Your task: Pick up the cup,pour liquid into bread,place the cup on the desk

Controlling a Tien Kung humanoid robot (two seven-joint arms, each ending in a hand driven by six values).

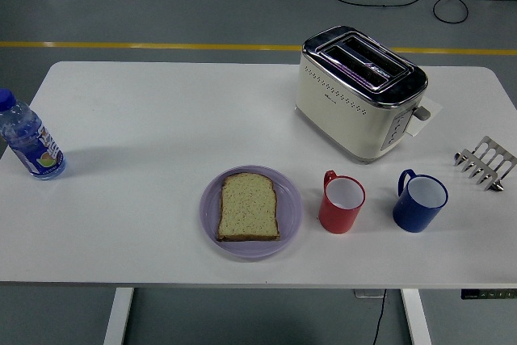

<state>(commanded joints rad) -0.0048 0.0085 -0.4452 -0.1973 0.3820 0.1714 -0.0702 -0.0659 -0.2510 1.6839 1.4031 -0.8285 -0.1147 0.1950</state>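
No robot hand is in view. Two cups, red point(342, 203) and blue point(420, 201), sit right of the bread point(250, 207); grabbing the wrong one is the risk.

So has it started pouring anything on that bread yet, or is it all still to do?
Nothing looks done yet. The red cup and blue cup both stand upright on the white table, right of the bread on its purple plate. No robot hand is in view. Picking up, pouring and setting down all remain.
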